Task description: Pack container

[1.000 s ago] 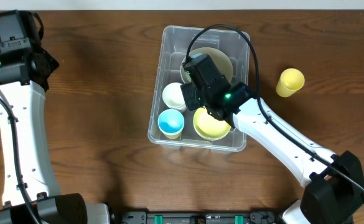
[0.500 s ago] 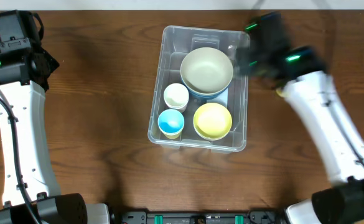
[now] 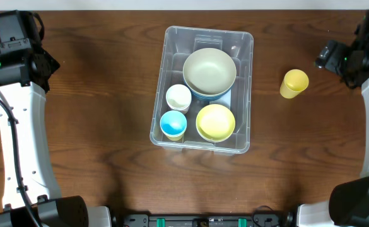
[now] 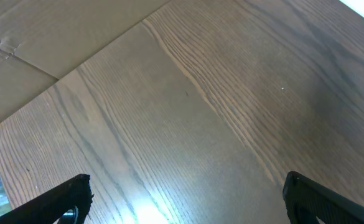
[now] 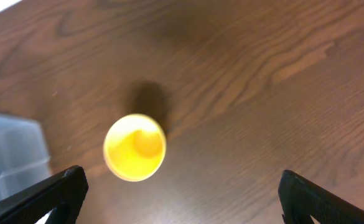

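The clear plastic container (image 3: 242,44) sits mid-table. It holds a large cream bowl (image 3: 209,70) stacked on a blue one, a yellow bowl (image 3: 215,122), a white cup (image 3: 178,97) and a blue cup (image 3: 173,124). A yellow cup (image 3: 294,83) stands on the table to the container's right; it also shows in the right wrist view (image 5: 135,147). My right gripper (image 5: 182,196) is open and empty above the table beside that cup. My left gripper (image 4: 185,199) is open and empty over bare wood at the far left.
The right arm (image 3: 351,57) is at the table's right edge, the left arm (image 3: 17,57) at the left edge. A corner of the container (image 5: 10,155) shows in the right wrist view. A pale surface (image 4: 38,37) lies beyond the table edge.
My right arm has swung out of the container, where it was over the bowls, to the far right of the table near the yellow cup. The left arm has not moved.
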